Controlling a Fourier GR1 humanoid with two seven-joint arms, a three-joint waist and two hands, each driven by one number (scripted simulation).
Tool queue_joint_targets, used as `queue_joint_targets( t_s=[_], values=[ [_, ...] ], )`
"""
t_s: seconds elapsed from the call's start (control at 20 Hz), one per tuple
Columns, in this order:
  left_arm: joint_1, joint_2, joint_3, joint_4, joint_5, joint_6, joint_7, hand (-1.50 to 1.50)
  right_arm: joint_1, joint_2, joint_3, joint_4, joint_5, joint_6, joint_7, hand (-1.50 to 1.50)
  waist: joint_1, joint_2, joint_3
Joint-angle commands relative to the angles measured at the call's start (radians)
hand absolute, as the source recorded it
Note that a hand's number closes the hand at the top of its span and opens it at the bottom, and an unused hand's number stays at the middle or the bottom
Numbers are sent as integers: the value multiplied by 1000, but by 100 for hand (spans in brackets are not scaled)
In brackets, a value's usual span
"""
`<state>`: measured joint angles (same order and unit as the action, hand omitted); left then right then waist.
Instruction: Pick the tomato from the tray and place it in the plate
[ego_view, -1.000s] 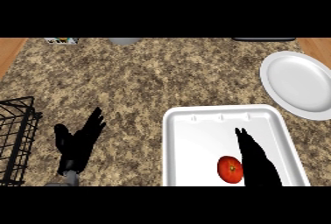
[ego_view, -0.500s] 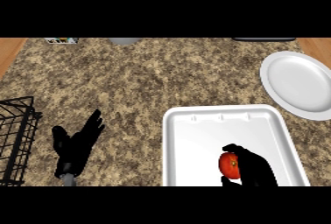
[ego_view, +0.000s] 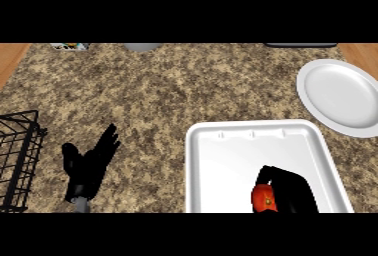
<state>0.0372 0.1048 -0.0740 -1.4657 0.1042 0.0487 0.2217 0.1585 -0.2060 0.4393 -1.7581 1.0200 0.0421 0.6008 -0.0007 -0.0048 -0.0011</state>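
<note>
The counter (ego_view: 170, 95) carries every item. The tray (ego_view: 244, 155) sits at lower right, close to the robot so its contents fall within the right arm's reach. The plate (ego_view: 336, 95) lies just beyond the tray's far right corner, apart from it, as the drop point. A wire basket (ego_view: 18, 155) stands at the left edge. The left hand (ego_view: 88, 162) rests open on the counter, fingers straight. The right hand (ego_view: 288, 187) is curled around the tomato (ego_view: 263, 199), which remains in the tray's near part.
</note>
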Motion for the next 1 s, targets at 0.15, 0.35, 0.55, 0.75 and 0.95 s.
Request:
queue_joint_targets(
  t_s=[0.15,0.35,0.55,0.75,0.95],
  values=[
    [-14,-9,7,23,-5,11,16,0,36,-171,59,-90,-43,-6,-297,150,-6,3,2],
    [-13,-8,2,22,-9,6,15,0,52,-154,53,-157,-76,-189,-451,150,-9,2,3],
    [20,-25,-16,28,-26,7,-22,0,90,-169,-38,-268,-117,-295,-504,150,-12,2,2],
    [24,5,18,-1,17,-31,-2,0,163,-119,-91,-339,-211,-350,-498,150,-8,3,2],
    [34,-40,-42,-66,-48,40,32,0,82,-102,-275,-310,-414,-342,-487,150,2,4,3]
  ],
)
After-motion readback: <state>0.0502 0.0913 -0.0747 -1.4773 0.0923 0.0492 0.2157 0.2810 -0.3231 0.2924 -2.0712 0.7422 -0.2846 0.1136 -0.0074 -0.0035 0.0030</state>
